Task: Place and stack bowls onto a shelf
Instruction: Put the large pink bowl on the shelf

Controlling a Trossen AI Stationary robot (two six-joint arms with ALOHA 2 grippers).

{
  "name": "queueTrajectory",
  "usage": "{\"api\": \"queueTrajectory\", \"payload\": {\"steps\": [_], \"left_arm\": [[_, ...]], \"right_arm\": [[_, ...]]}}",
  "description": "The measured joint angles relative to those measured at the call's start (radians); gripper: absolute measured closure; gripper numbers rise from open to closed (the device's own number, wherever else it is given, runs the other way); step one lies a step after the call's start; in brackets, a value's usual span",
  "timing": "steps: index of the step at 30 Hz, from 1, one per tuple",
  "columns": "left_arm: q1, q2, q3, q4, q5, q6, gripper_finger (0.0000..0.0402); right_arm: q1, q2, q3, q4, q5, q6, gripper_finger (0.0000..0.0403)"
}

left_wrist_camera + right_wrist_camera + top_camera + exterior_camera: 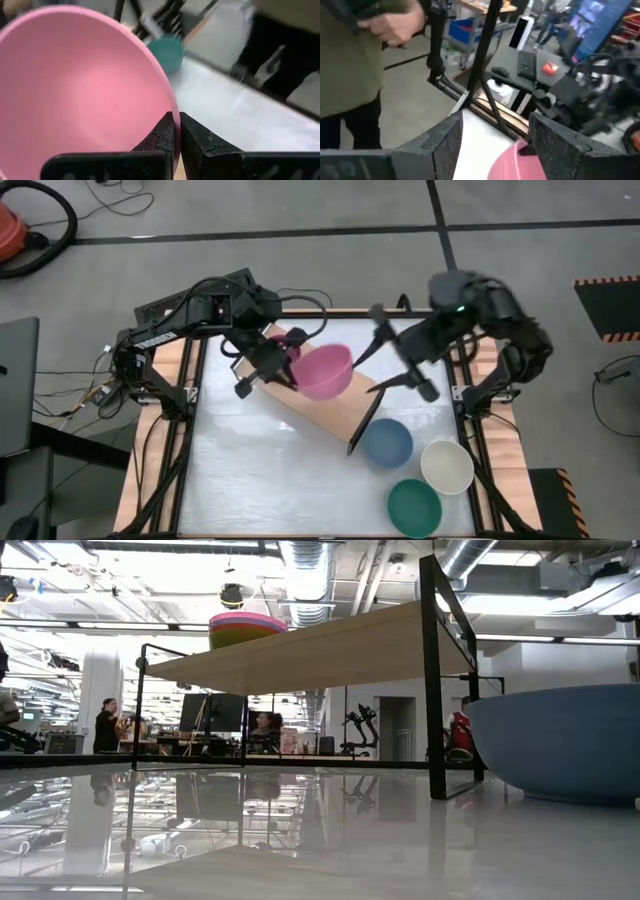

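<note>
One pink bowl (75, 95) in left claw (177, 131)

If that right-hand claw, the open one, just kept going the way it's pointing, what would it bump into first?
Probably the pink bowl. The right gripper stands open, and the bowl's rim shows just past its fingers, with the left gripper shut on it. Depth is hard to judge, so it might pass above.

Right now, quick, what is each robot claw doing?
Left gripper: shut on the rim of the big round pink bowl.
Right gripper: open, holding nothing, above the long light-wood shelf.
</note>
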Motion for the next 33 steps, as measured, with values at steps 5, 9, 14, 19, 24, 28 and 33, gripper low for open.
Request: {"api": "queueTrajectory", "payload": {"steps": [5, 9, 14, 19, 24, 28, 33], "left_arm": [[-0.010, 0.012, 0.000, 0.013, -0.335, -0.112, 0.0401], [-0.049, 0.045, 0.000, 0.022, -0.441, -0.184, 0.0401], [-0.130, 0.116, 0.000, -0.001, -0.578, -0.205, 0.0401], [-0.171, 0.210, -0.001, -0.019, -0.647, -0.231, 0.0401], [-0.181, 0.286, -0.001, -0.039, -0.653, -0.303, 0.0401], [-0.197, 0.310, -0.001, -0.056, -0.628, -0.334, 0.0401], [-0.209, 0.319, -0.001, -0.070, -0.624, -0.366, 0.0401]], "right_arm": [[-0.022, -0.073, -0.002, -0.065, 0.137, 0.028, 0.0148], [-0.024, -0.123, -0.002, -0.092, 0.219, 0.027, 0.0147], [-0.024, -0.157, -0.002, -0.111, 0.233, 0.027, 0.0147], [-0.031, -0.186, -0.002, -0.159, 0.282, 0.025, 0.0147], [-0.056, -0.197, -0.002, -0.264, 0.291, 0.031, 0.0147], [-0.093, -0.197, -0.002, -0.364, 0.294, 0.079, 0.0147], [-0.137, -0.194, -0.002, -0.511, 0.310, 0.097, 0.0147]]}}
